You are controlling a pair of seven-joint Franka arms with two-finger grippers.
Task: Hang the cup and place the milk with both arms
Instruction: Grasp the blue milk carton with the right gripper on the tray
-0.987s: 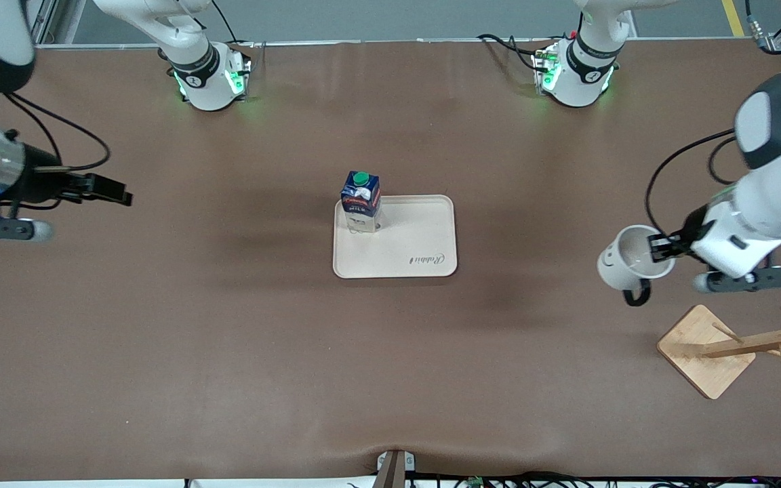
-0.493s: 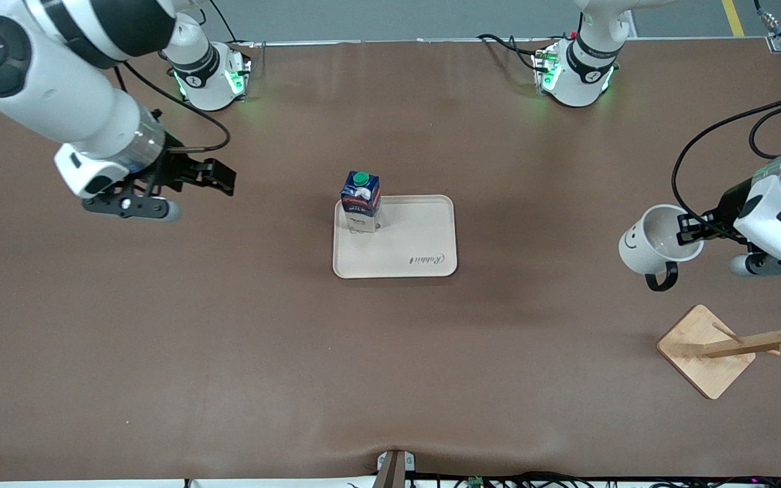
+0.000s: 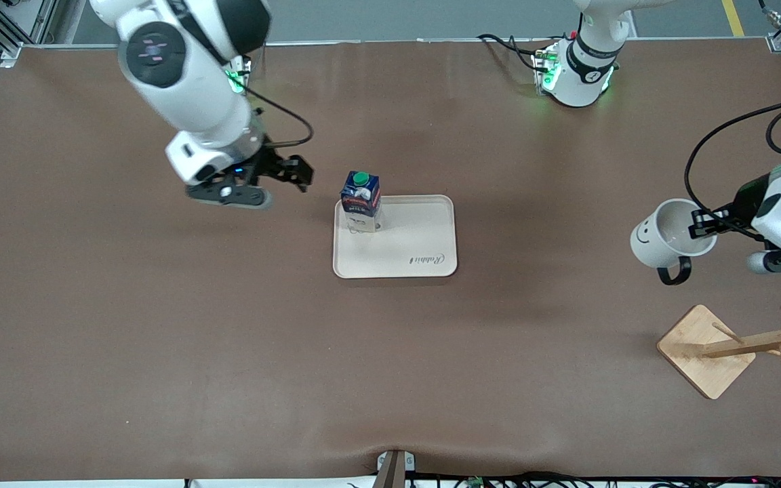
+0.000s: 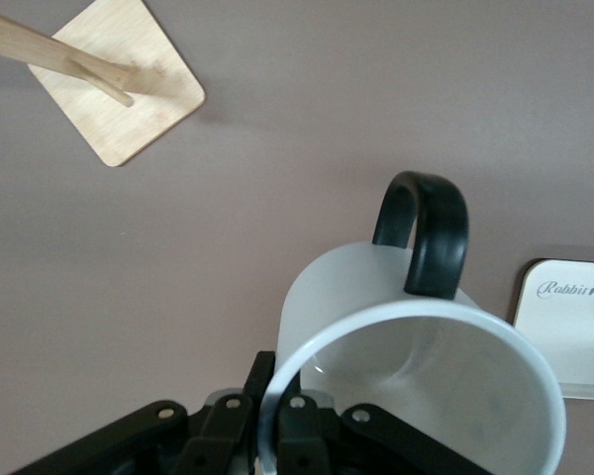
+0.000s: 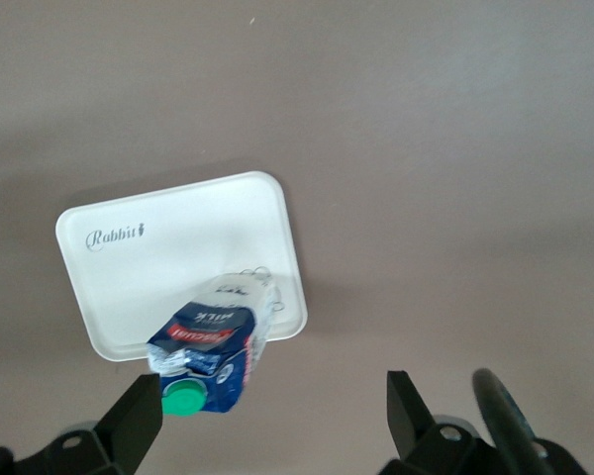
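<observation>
In the front view, your left gripper (image 3: 701, 224) is pinched on the rim of the white mug (image 3: 672, 236), holding it in the air over bare table near the left arm's end. The mug is tilted, its smiley face turned away from the gripper and its black handle hanging below. The wooden mug rack (image 3: 736, 346) lies below and nearer the camera than the spot under the mug, well apart from it, so you have the hanging yet to do. Your right gripper (image 3: 299, 172) hangs with its fingers spread, empty, high above the table and still short of the milk carton (image 3: 361, 201). The carton stands upright on the corner of the cream tray (image 3: 417, 251) closest to that gripper. You have yet to grasp the milk.

In the left wrist view, you see the gripper's fingers (image 4: 295, 435) closed on the mug (image 4: 416, 376) wall, one inside the rim and one outside. The handle (image 4: 426, 233) points away from the gripper. The rack (image 4: 109, 84) sits well off, with open table between and nothing in the way. A corner of the tray (image 4: 569, 322) shows at the edge.

In the right wrist view, the two fingertips (image 5: 139, 416) stand wide apart, with the carton (image 5: 210, 351) well below them and not touched. The tray (image 5: 178, 252) lies under the carton, and you have bare table around it.
</observation>
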